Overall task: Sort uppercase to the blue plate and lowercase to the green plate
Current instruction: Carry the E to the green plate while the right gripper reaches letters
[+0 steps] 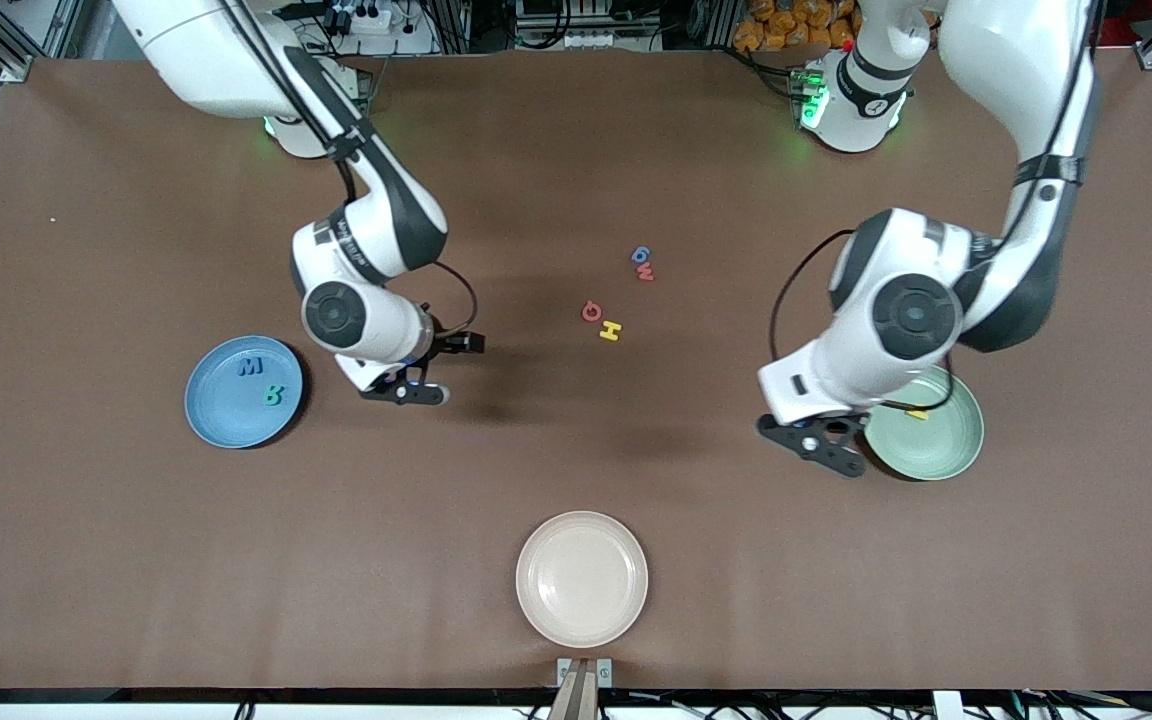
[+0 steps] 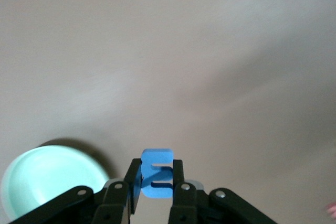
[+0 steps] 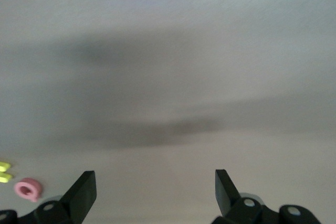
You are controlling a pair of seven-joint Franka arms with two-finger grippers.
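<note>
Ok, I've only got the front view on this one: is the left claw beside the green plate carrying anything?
Observer: Yes. The left wrist view shows the left claw shut on a blue letter m.
Operator: Is it over the green plate?
Observer: No. The green plate sits off to one side, and the table lies under the letter.
Operator: And the right claw?
Observer: The right claw is open and empty over the table, with the red ring letter at the edge of its wrist view.
</note>
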